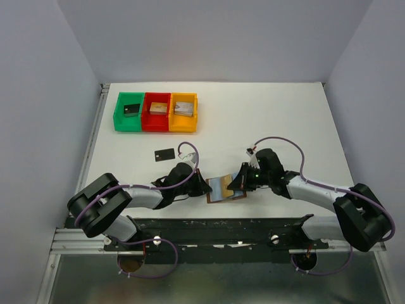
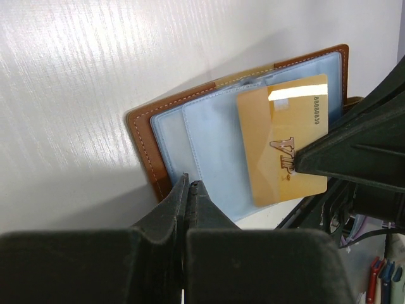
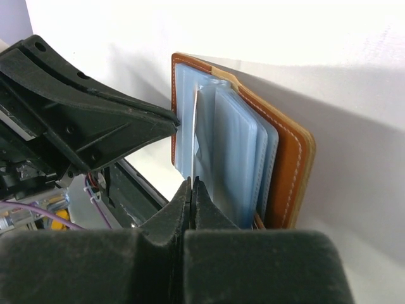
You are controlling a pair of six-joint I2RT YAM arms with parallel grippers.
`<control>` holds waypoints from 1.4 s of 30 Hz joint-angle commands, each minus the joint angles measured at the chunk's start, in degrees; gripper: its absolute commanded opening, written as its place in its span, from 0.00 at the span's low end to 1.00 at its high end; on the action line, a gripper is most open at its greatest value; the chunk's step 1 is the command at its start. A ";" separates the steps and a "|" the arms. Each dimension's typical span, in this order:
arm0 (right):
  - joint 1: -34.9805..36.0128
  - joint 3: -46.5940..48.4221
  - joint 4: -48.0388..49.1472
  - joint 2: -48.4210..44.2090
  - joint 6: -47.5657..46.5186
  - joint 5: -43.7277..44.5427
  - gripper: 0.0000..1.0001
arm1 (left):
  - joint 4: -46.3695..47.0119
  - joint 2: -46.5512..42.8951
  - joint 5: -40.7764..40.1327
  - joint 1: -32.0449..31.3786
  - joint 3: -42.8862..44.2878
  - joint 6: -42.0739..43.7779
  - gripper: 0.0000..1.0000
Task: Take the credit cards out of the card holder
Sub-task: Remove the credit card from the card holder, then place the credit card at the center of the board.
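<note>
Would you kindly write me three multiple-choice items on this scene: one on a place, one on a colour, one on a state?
1. Where is the black card? A) on the table B) in the red bin C) in the green bin
2. What colour of card sticks out of the holder? A) black B) gold C) green
3. The holder is: A) shut B) open C) torn in two
Answers: 1 A, it lies flat on the table, nearer than the bins. 2 B, the right claw pinches a gold card at its pocket. 3 B, its blue pockets show while the left claw grips its edge.
</note>
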 commanded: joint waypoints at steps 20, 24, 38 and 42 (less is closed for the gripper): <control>-1.90 5.84 -20.08 -10.88 -6.19 8.50 0.00 | -8.85 0.17 -1.99 0.27 0.93 3.28 0.00; -1.90 7.68 -23.33 -13.52 -7.68 9.56 0.00 | -10.60 -2.02 -1.91 0.44 2.77 4.25 0.00; -1.02 13.92 -29.75 -23.19 -17.78 3.00 0.00 | -20.99 -21.79 -2.45 4.12 11.85 11.62 0.55; -0.41 16.03 -29.92 -23.72 -22.44 -11.94 0.00 | -6.25 -32.85 6.08 5.54 2.37 15.76 0.60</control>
